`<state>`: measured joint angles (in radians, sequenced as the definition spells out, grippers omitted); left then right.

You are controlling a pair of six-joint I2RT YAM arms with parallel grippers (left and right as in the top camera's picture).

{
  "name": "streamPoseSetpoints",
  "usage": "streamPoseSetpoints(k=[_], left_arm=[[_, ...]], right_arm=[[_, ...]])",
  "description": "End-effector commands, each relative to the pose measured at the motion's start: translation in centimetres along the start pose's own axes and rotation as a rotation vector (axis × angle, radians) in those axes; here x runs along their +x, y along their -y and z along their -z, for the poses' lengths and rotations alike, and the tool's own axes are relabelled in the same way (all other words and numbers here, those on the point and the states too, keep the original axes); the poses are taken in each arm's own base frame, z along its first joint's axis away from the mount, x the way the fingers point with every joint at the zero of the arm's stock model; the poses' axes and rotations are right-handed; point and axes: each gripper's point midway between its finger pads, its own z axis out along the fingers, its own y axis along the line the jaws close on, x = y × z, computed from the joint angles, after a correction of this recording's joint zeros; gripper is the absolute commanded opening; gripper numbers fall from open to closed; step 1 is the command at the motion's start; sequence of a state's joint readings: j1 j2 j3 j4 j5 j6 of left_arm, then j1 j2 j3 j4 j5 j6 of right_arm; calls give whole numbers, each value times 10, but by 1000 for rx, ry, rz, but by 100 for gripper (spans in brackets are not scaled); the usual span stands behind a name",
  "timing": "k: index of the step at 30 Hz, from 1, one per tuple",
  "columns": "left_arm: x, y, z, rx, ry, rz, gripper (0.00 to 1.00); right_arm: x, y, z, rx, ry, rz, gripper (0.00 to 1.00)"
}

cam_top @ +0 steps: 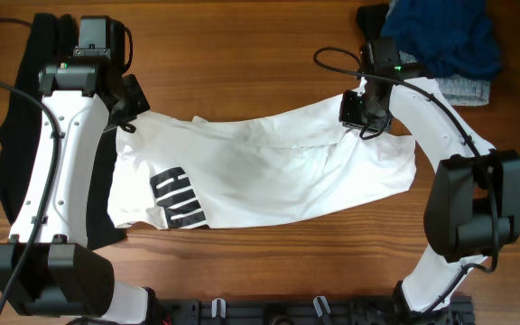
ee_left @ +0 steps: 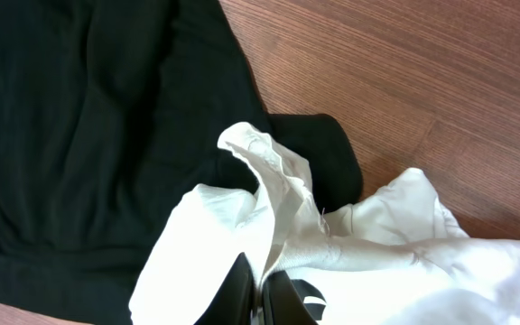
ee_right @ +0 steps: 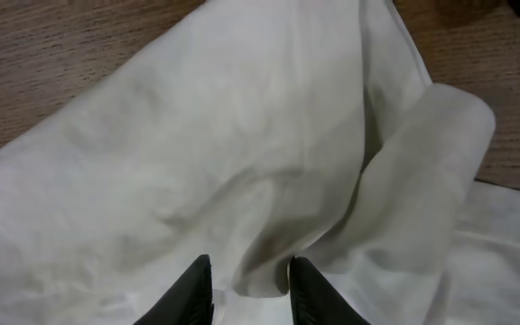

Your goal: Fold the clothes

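Left hand pinches white T-shirt edge; right hand, seemingly half-open, straddles fold.

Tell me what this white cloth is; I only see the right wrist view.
Observer: A white T-shirt with a black striped block print, spread on the wooden table.
Operator: Anything else lying there?
Observer: A black garment lies under the shirt's left end.
Operator: And the other claw?
Observer: The left claw is shut on a bunched fold of the T-shirt.
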<state>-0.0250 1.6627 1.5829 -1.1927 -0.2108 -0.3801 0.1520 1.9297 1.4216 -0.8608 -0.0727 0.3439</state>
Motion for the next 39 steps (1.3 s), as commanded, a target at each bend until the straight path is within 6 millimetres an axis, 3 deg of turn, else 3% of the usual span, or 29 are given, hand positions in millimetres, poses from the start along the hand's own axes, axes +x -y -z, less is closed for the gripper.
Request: streamPoseSetpoints(k=[1,9,17,18,20,26,29,32,34,39], left_arm=[[0,-2,0,0,0,23,4],[0,-2,0,0,0,22,4],[0,-2,0,0,0,22,4],[0,-2,0,0,0,22,4],[0,-2,0,0,0,22,4],[-1,-2,0,0,6,23,4],[-16,0,12,23,61,40,4],[-38,2,48,65,162,9,4],[-59,0,93,113,277,29,4],[-89,-14,206,219,576,61,4]], right_arm=[[2,6,-7,39,-3,-20,30],[8,9,-26,56,-48,-25,30],[5,9,-28,55,-35,-24,29],[4,9,-28,54,-33,-23,25],[3,9,-28,53,-30,-23,6],[-8,5,-18,41,-6,-6,4],[-32,-2,16,16,46,19,4],[-60,-10,68,-10,144,43,4],[-80,-15,118,-35,245,61,4],[-101,-6,232,-70,477,69,4]])
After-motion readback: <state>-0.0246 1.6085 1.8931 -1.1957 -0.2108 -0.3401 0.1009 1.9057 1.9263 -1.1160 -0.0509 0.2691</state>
